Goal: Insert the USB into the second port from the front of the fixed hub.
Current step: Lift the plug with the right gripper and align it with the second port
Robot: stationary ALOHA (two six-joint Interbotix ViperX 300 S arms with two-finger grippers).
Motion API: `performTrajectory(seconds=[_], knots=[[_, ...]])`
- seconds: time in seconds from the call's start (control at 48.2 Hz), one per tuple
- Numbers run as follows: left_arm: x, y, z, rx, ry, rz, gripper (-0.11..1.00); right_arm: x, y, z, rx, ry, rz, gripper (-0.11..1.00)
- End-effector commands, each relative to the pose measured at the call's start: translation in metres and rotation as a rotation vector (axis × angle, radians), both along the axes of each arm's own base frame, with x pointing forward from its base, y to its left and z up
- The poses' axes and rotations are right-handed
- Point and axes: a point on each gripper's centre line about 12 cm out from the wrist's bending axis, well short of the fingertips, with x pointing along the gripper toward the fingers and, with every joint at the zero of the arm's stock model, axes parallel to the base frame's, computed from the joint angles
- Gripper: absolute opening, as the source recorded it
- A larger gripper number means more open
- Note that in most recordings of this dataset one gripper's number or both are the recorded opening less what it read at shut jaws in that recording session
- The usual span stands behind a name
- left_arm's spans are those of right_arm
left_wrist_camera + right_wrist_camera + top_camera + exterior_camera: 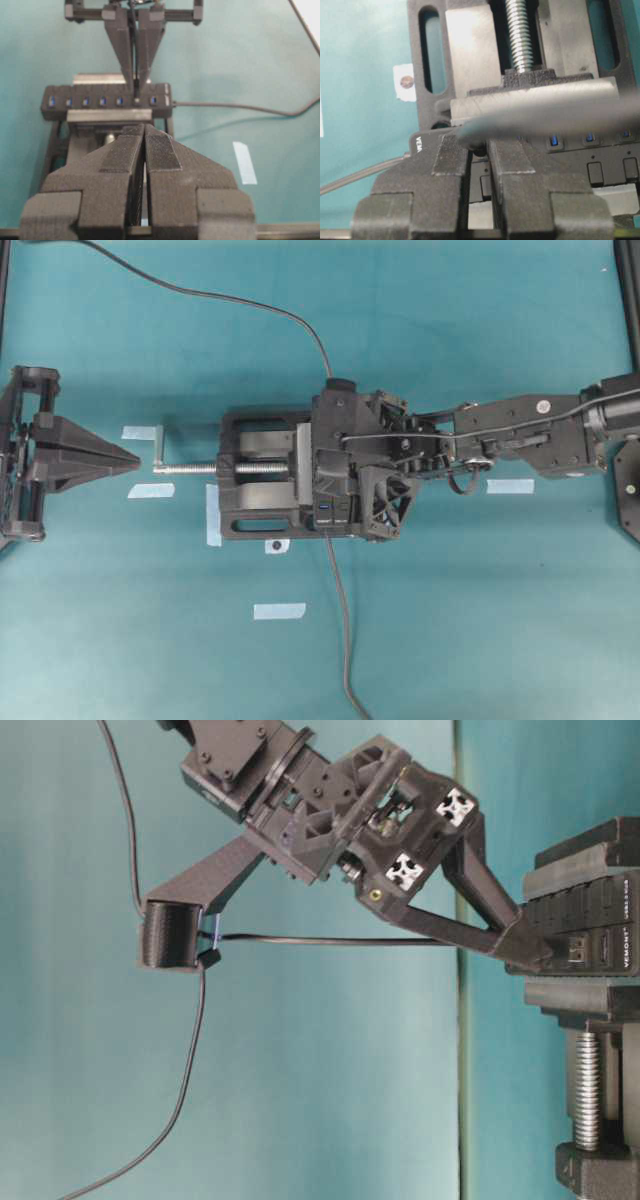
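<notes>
Robotics laboratory test bench. Evidence: a plain teal tabletop carrying a black metal bench vise with a silver screw at its centre; pale blue tape position markers around the vise; black frame posts at the table edge beyond it.

hub: clamped in the vise, at its 3 o'clock end in the overhead view
vise screw: runs out toward 9 o'clock
right gripper: at the hub's end, reaching in from 3 o'clock
left gripper: well apart at 9 o'clock
tape strips: around the vise, one at 6 o'clock
</notes>
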Motion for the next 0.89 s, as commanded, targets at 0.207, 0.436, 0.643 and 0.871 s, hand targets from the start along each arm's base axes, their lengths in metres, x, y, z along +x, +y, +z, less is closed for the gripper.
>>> performTrajectory(seconds=[0.207, 0.436, 0.643, 0.871], knots=[[0.003, 0.000, 0.007, 0.000, -0.020, 0.001, 0.00, 0.001, 0.002, 0.006, 0.007, -0.020, -0.003, 0.08], [0.003, 0.000, 0.007, 0.000, -0.020, 0.001, 0.00, 0.001, 0.003, 0.001, 0.007, -0.008, 0.000, 0.08], [0.002, 0.000, 0.007, 0.000, -0.020, 0.001, 0.00, 0.001, 0.006, -0.004, 0.007, 0.006, 0.006, 0.08], [0.003, 0.000, 0.007, 0.000, -0.020, 0.001, 0.00, 0.000, 0.009, -0.011, 0.008, 0.029, 0.012, 0.08]])
